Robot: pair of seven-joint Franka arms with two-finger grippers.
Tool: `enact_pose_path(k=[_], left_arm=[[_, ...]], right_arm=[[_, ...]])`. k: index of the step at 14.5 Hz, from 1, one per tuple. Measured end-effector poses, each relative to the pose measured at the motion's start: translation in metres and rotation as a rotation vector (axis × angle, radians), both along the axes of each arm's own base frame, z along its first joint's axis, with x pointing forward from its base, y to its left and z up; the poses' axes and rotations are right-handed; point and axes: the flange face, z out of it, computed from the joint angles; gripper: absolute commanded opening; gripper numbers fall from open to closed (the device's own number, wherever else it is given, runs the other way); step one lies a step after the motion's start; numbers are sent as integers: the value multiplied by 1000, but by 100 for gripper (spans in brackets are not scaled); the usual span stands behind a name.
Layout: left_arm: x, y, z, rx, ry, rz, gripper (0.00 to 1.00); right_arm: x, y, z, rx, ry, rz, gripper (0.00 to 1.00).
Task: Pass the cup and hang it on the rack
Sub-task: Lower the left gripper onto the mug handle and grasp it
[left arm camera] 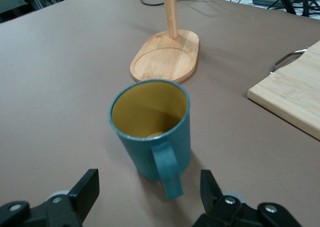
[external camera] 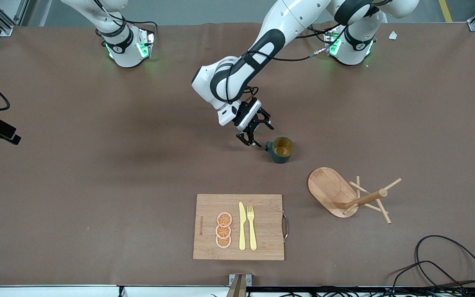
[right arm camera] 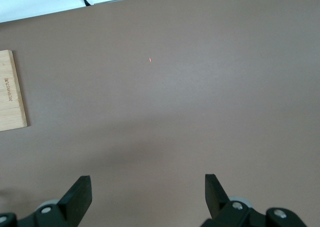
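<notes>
The dark teal cup [external camera: 281,149] stands upright on the brown table with its yellowish inside showing. In the left wrist view the cup [left arm camera: 150,132] has its handle [left arm camera: 167,169] pointing at my gripper. My left gripper [external camera: 258,134] is open and empty, low beside the handle. The handle lies roughly between the open fingertips [left arm camera: 89,187], apart from both. The wooden rack [external camera: 344,194] stands upright nearer the front camera than the cup, toward the left arm's end; its oval base [left arm camera: 165,57] shows just past the cup. My right gripper [right arm camera: 148,192] is open and empty over bare table.
A rectangular wooden cutting board [external camera: 204,227] with orange slices, a yellow knife and a fork lies near the table's front edge. Its corner shows in the left wrist view [left arm camera: 295,94] and the right wrist view [right arm camera: 10,92]. Black cables [external camera: 439,264] lie near the front corner.
</notes>
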Motion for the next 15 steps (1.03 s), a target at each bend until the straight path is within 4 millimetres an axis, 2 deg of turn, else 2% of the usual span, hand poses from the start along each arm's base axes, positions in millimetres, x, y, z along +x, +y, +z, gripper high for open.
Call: enact_pose_path(k=[4, 8, 12, 15], left_arm=[[-7, 1, -21, -4, -29, 34, 75], [-3, 3, -28, 21, -58, 1, 63], [-4, 8, -48, 52, -54, -13, 50], [-3, 8, -48, 53, -54, -12, 43]], right_arm=[[0, 0, 0, 0, 0, 0, 100], [0, 0, 0, 0, 0, 0, 100], [0, 0, 0, 0, 1, 0, 100], [0, 0, 0, 0, 2, 0, 100]])
